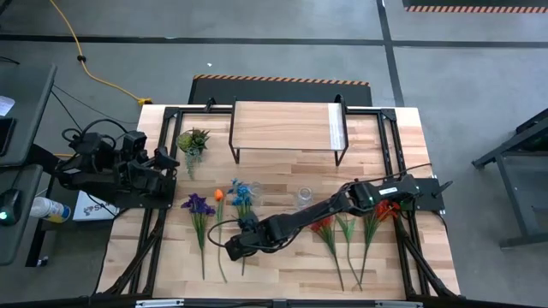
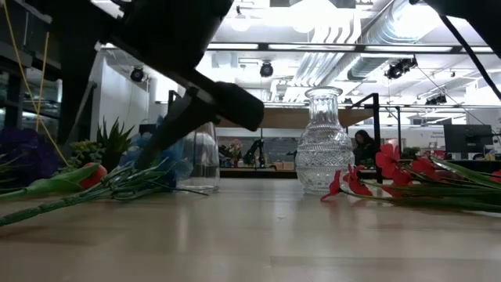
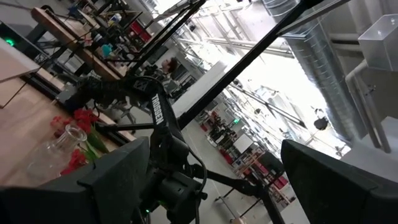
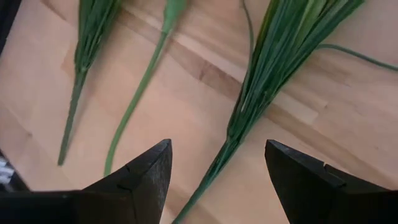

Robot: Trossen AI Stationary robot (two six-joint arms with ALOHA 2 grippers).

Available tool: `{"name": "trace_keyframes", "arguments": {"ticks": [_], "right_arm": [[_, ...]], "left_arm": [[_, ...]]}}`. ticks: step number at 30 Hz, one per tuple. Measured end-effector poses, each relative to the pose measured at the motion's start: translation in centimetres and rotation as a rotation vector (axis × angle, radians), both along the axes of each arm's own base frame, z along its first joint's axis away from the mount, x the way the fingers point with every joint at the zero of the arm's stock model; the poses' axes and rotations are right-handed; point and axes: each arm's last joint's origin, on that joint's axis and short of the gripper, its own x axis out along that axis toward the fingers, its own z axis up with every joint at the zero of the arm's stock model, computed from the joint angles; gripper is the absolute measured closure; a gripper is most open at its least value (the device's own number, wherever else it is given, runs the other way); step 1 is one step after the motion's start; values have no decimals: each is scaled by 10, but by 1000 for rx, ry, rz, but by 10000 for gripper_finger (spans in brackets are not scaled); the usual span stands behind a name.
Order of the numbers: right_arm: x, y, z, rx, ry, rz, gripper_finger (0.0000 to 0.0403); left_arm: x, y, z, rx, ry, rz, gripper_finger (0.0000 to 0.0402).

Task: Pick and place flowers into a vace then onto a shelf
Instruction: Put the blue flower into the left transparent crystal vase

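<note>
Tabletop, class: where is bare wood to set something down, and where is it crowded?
Free: between the shelf and the vase; beside the leafy plant. Crowded: the flowers and right pincer across the near half.

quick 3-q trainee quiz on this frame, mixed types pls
1. True or false: the vase already holds a flower.
2. Which claw is down at the flower stems: A left, B right?
3. Fill in: the right claw's fingers are ___ around the blue flower's stem.
Key: 1 false, it stands empty in the low view. 2 B; the left arm waits at the table's left edge. 3 open.
</note>
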Motion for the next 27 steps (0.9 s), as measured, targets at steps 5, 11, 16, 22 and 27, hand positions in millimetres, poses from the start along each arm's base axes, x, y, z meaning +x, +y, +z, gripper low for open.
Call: {"name": "trace_keyframes", "arguments": {"ticks": [5,11,16,22,27], "right_arm": [[3,-7,-2,-28,-10,-30,155],[5,-13,-8,-39,5,-46,155],[6,-15,-16,-43,23,-51,155],[6,-15,-23,-55,41,-60,155],[6,-16,-29,-66,53,-68,167]], "left_arm": [[0,0,-1,1,15,0,7],[0,0,-1,1,14,0,7],[0,0,-1,1,13,0,7],[0,0,-1,10,11,2,7],[0,0,-1,28,7,6,7]]}}
